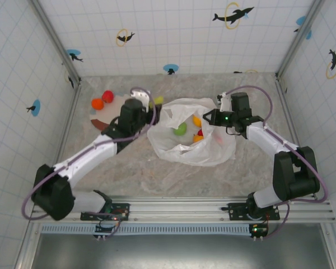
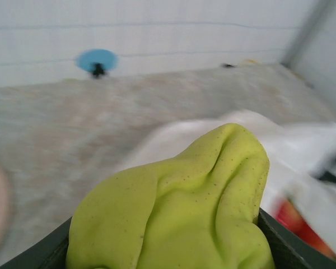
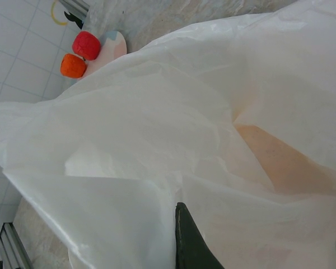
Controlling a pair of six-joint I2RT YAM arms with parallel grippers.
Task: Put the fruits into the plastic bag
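Bag: white, translucent, crinkly; we are seeing it lying crumpled mid-table, mouth gaping upward.
Inside, we are counting green fruit, two orange fruits, red fruit, all bunching together.
Yellow-green fruit: lumpy, speckled; sitting in left gripper, just beside bag's left rim.
Red ball and orange ball: touching, resting at plate edge, well apart from bag.
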